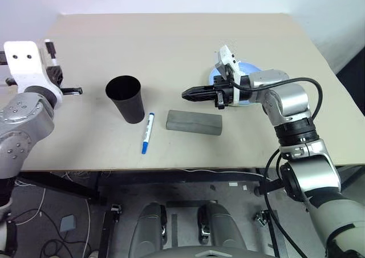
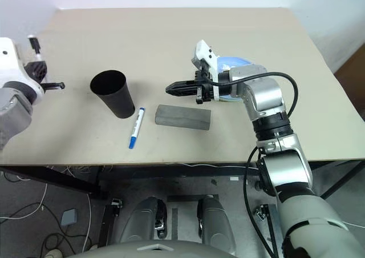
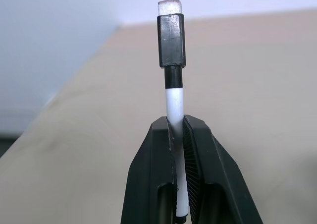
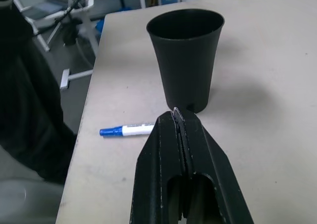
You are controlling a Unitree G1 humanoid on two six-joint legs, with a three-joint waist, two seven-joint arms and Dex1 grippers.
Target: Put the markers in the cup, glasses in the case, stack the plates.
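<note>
My left gripper (image 1: 53,65) is raised at the table's left side, shut on the black-capped marker (image 3: 171,45), which sticks out past its fingertips (image 3: 158,135). The black cup (image 1: 126,98) stands upright just right of it. The blue-capped marker (image 1: 147,132) lies on the table between the cup and the closed grey case (image 1: 194,122). My right gripper (image 1: 191,92) hovers above the case, pointing left toward the cup, shut with nothing in it. A light blue plate (image 2: 238,61) lies behind the right wrist, partly covered. The glasses are out of view.
The tan table (image 1: 171,41) has bare room across its far half. Its front edge (image 1: 171,169) runs just below the marker and the case. In the right wrist view, the table's left edge (image 4: 91,85) drops off to the floor.
</note>
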